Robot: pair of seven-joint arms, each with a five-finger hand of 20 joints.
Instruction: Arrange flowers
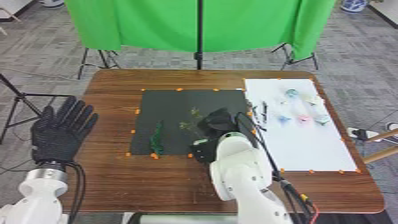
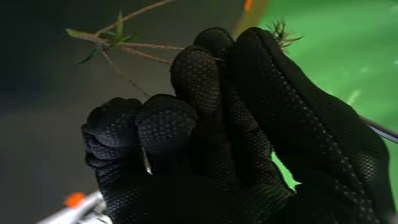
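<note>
Head view: I log a green cloth (image 1: 133,25) at twelve o'clock, a blue-and-white pot (image 1: 354,5) at one, a black stand (image 1: 21,94) near nine, grey carpet (image 1: 49,55) beneath.

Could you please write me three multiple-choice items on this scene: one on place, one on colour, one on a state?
1. Where is the dark green sprig?
A) On the floor
B) On the black mat
C) Under a chair

2. What colour is the sheet that bears the pale flowers?
A) White
B) Red
C) Brown

3. How are the fingers of the left hand?
A) Balled into a fist
B) Wrapped round a vase
C) Straight

Key:
1: B, the sprig lies on the mat's left part in the head view.
2: A, the sheet is white around the flowers.
3: C, they extend straight, slightly spread.
</note>
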